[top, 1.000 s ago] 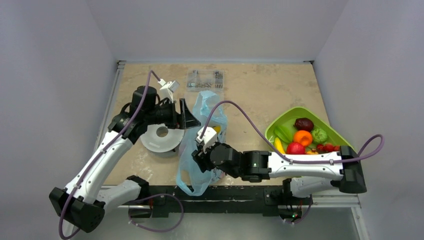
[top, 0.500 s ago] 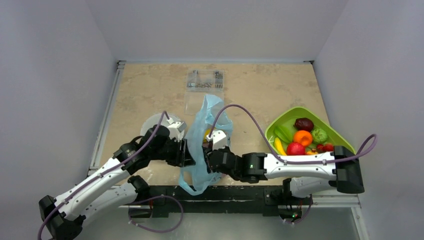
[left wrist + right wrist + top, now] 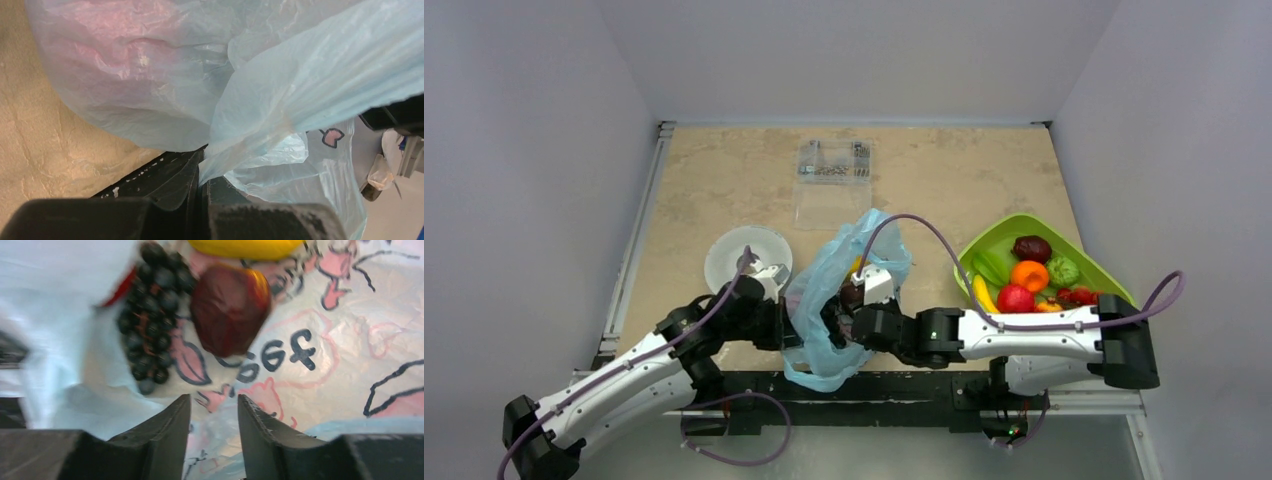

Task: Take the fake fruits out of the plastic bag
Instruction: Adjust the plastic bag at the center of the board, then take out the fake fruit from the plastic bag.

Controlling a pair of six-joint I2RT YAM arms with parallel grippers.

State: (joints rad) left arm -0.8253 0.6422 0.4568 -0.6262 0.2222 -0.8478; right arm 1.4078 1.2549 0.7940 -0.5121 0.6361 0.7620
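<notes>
**Top view.** The plastic bag (image 3: 816, 300) lies on the counter (image 3: 714, 190) between the two arms, with its near end draped over the counter's near edge. The left fingers (image 3: 790, 322) meet its left side. The right fingers (image 3: 852, 305) are inside its mouth, and you cannot tell their state from here. Several fake fruits (image 3: 1029, 275) already sit in the green tray (image 3: 984, 240) at the right. Hazard: a pull toward the near side could drag the bag off the edge.

**Left wrist view.** The left fingers (image 3: 200, 197) are pressed together on a fold of bag film. The film is thin and slick. Expect it to slip out or tear if the right arm loads the bag. The mouth would then collapse over the right wrist.

**Right wrist view.** The right fingers (image 3: 175, 425) are spread and hold nothing; only printed film lies beneath them. Ahead, inside the bag, lie the grapes (image 3: 150, 325), a dark red fruit (image 3: 230, 310) just beside them, and a banana (image 3: 245, 246) at the far edge of the view.

Hazards:
- Closing too low would pinch film along with the fruit and lift the bag too.
- The glossy round fruit could squirt out of a shallow grip.
- The grape cluster could snag on the film.

The view is blurred, so judge alignment with caution.
</notes>
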